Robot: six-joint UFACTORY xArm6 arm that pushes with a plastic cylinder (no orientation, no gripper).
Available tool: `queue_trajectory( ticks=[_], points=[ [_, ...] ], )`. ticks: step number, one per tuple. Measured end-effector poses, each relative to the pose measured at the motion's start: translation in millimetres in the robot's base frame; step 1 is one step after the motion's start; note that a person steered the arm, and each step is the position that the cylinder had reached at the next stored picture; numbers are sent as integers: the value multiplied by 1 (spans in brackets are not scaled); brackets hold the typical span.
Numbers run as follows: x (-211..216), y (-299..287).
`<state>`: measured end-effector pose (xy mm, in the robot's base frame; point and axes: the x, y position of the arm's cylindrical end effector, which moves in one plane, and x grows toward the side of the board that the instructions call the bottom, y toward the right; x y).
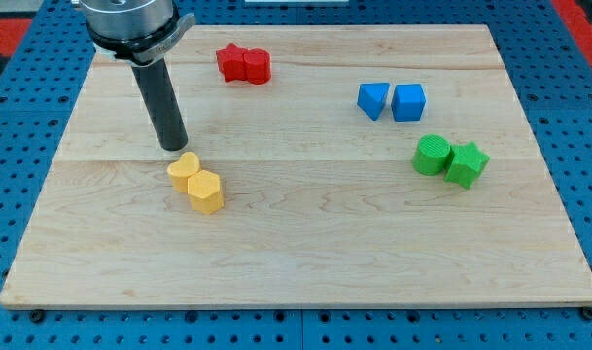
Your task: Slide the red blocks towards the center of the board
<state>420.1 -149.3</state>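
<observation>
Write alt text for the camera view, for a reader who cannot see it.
My tip rests just above two touching yellow blocks at the wooden board's left. The two red blocks sit near the top edge; blue blocks and green blocks lie right.

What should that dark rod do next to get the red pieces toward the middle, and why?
Probably my tip should first travel toward the view's top, going round behind the red blocks. It now stands just above the yellow blocks, left of and below the red pair, which sits near the board's top edge. Pushing from there would not send them to the centre.
</observation>
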Motion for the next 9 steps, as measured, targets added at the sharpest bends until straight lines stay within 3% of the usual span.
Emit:
queue_trajectory(
  ticks=[4, 9],
  points=[
    [-40, -19],
    [-150, 14]
  ],
)
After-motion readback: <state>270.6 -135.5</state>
